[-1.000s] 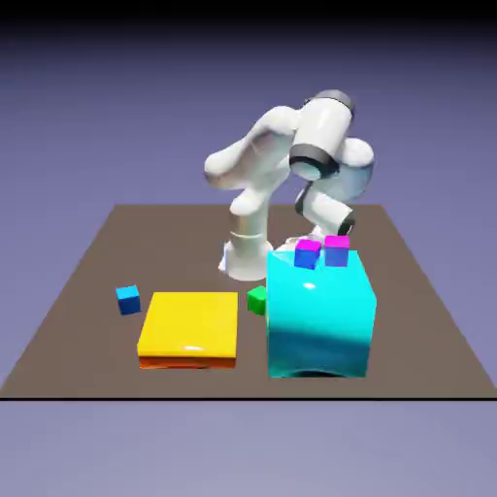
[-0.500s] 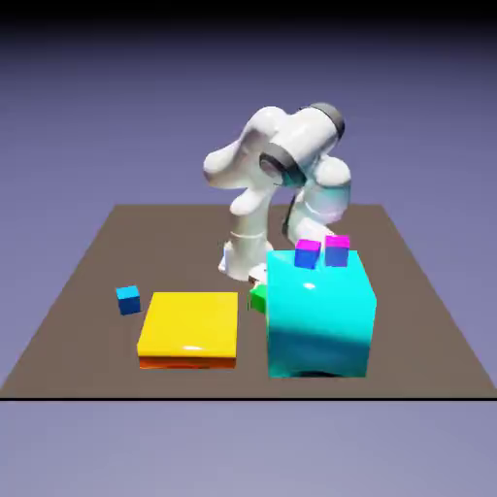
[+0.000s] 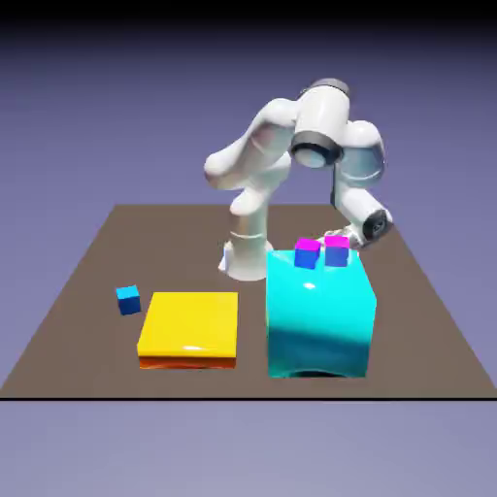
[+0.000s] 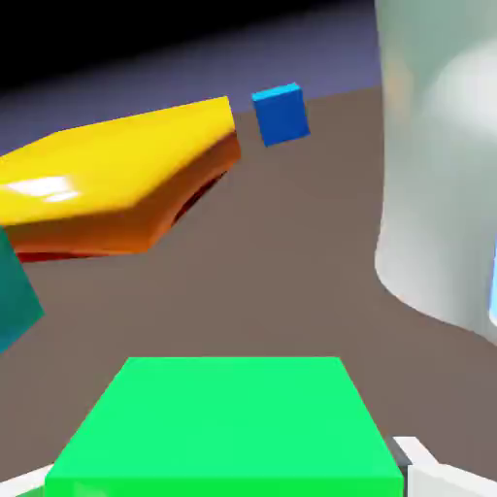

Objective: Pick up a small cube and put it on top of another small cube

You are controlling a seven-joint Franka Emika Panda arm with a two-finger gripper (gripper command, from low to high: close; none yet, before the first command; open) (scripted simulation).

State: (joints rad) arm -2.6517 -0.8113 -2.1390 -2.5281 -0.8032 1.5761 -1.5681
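Note:
The small green cube (image 4: pixel 223 427) fills the bottom of the hand view, large, between my two grey fingertips (image 4: pixel 437 476). My gripper (image 4: pixel 228 480) is shut on it. In the exterior view the green cube and the fingers do not show. There the arm's wrist (image 3: pixel 369 223) bends down behind the big cyan block (image 3: pixel 320 315). The other small cube, all blue (image 3: pixel 128 299), sits alone on the table toward the exterior view's left. It also appears as the blue cube (image 4: pixel 281 114) at the top of the hand view, beyond the yellow slab.
A flat yellow slab (image 3: pixel 189 328) with an orange underside lies between the blue cube and the cyan block. Two blue cubes with magenta tops (image 3: pixel 308 253) (image 3: pixel 337 249) stand on the cyan block's far edge. The robot's white base (image 4: pixel 437 165) fills the hand view's right side.
The gripper went from open to shut. The green cube has left its spot on the table beside the cyan block. The arm has swung toward the exterior view's right.

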